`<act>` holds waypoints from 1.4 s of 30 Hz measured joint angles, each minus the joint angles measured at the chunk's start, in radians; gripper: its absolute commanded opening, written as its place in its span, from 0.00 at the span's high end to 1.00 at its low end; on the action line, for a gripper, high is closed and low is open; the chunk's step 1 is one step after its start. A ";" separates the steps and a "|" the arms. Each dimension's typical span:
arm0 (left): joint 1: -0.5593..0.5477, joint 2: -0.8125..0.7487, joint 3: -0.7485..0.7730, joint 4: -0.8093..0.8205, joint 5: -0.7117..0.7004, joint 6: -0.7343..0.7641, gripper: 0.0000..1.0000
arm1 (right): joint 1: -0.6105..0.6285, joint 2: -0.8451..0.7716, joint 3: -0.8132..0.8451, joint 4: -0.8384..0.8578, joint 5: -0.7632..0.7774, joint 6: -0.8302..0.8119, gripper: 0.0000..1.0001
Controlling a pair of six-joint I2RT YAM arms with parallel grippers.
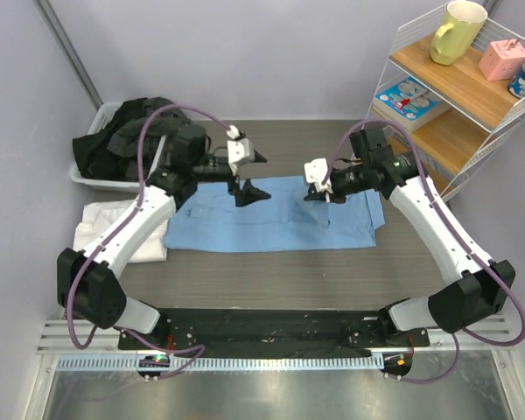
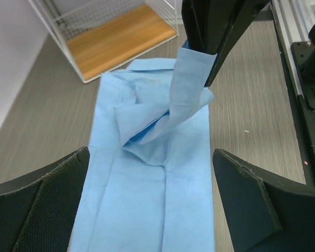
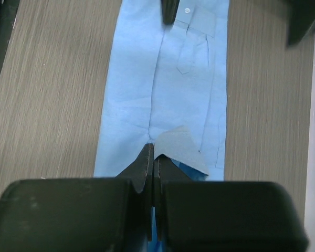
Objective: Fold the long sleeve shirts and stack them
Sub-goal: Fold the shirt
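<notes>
The light blue shirt (image 1: 271,219) lies flat across the middle of the table, folded into a long strip. It also shows in the left wrist view (image 2: 147,210) and the right wrist view (image 3: 163,94). My right gripper (image 1: 320,193) is shut on a fold of it (image 3: 178,144) near the collar end and lifts that piece well off the table (image 2: 186,89). My left gripper (image 1: 252,175) hovers open and empty above the shirt's middle, its fingers wide apart (image 2: 150,153). The white shirt (image 1: 114,229) lies at the left, partly under my left arm.
A grey bin (image 1: 92,171) of dark clothes stands at the back left. A white wire shelf (image 1: 459,101) with wooden boards stands at the right, holding a yellow mug (image 1: 457,31), a pink box and a book. It also shows in the left wrist view (image 2: 121,37).
</notes>
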 measured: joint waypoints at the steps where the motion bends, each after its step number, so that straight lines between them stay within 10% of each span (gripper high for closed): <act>1: -0.032 0.006 -0.034 0.037 -0.028 -0.004 0.00 | 0.010 -0.005 -0.009 0.000 0.005 -0.018 0.99; 13: -0.252 0.170 -0.087 0.302 -0.208 -0.002 0.06 | 0.072 -0.043 -0.053 0.001 0.051 -0.153 0.99; 21: -0.296 0.242 -0.081 0.359 -0.224 -0.009 0.99 | 0.072 -0.073 -0.087 0.052 0.096 -0.138 0.82; 25: -0.309 0.243 -0.103 0.429 -0.282 -0.059 1.00 | 0.072 -0.123 -0.137 0.154 0.148 -0.011 0.37; 28: -0.307 0.242 -0.114 0.475 -0.374 -0.139 1.00 | 0.072 -0.174 -0.205 0.284 0.222 0.184 0.25; 42: -0.303 0.241 0.055 0.275 -1.217 -1.069 0.99 | -0.159 -0.304 -0.538 0.828 0.335 0.869 0.23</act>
